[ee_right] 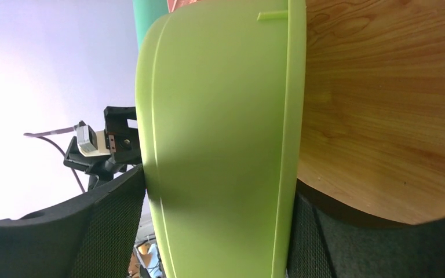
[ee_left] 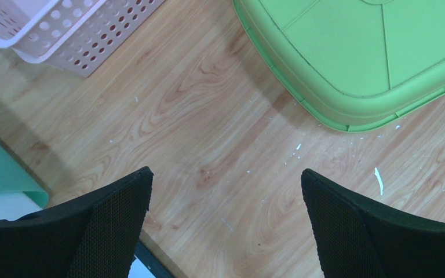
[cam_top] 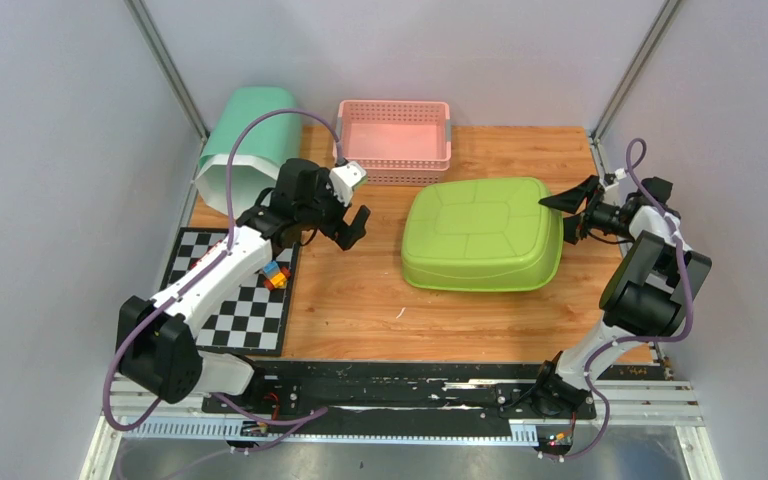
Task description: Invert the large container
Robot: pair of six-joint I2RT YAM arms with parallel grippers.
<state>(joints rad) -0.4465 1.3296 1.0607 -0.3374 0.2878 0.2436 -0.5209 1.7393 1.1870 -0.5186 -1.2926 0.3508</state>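
Observation:
The large container point(cam_top: 482, 235) is a lime-green tub lying bottom-up on the wooden table, right of centre, its right end held up off the wood. My right gripper point(cam_top: 560, 218) is at its right edge. In the right wrist view the tub's wall point(ee_right: 220, 116) fills the space between the fingers of that gripper point(ee_right: 220, 182), which stands open astride the wall, one finger over the upturned bottom and one at the rim. My left gripper point(cam_top: 345, 232) hovers left of the tub, wide open and empty point(ee_left: 226, 172), with the tub's corner point(ee_left: 371, 58) ahead of it.
A pink perforated basket point(cam_top: 395, 140) point(ee_left: 64, 29) stands at the back. A mint-green bin point(cam_top: 245, 145) lies on its side at the back left. A checkerboard mat point(cam_top: 235, 300) with a small coloured cube point(cam_top: 276, 275) lies under the left arm.

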